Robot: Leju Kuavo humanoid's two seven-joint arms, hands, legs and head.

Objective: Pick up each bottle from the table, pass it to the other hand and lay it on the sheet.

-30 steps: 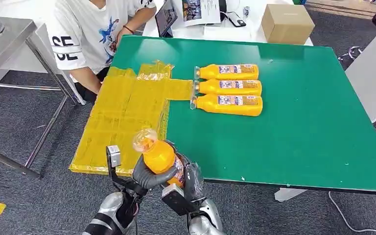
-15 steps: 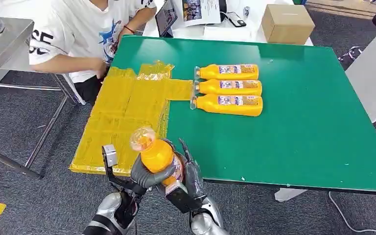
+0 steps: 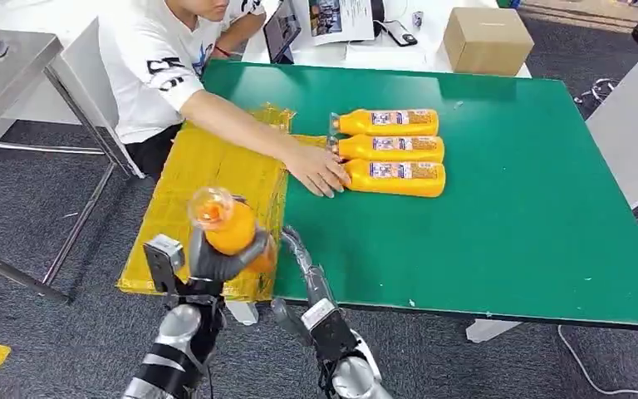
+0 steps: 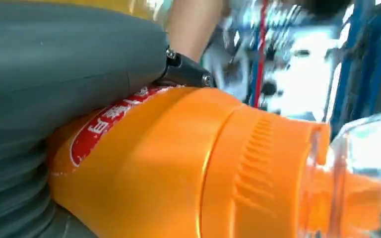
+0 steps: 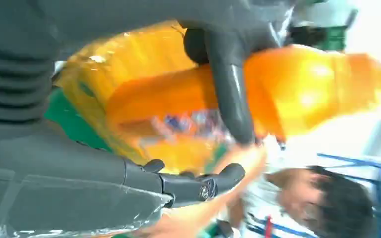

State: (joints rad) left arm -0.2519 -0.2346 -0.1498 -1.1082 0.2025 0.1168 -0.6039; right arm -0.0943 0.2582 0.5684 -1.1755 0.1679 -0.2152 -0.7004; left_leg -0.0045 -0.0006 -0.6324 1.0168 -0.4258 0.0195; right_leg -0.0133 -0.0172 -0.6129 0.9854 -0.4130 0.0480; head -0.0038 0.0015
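Bottle (image 3: pixel 231 229) now solely in left hand (image 3: pixel 216 259) | orange liquid inside | right hand (image 3: pixel 299 262) released

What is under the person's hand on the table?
The person's hand rests on the neck end of the nearest lying bottle, at the yellow sheet's edge. The cap is covered.

Blurred right wrist view; bottle (image 4: pixel 188 168) base behind left hand (image 4: pixel 54 99).

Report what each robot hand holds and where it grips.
The left hand grips the orange plastic juice bottle around its body, below the neck. The right hand holds nothing.
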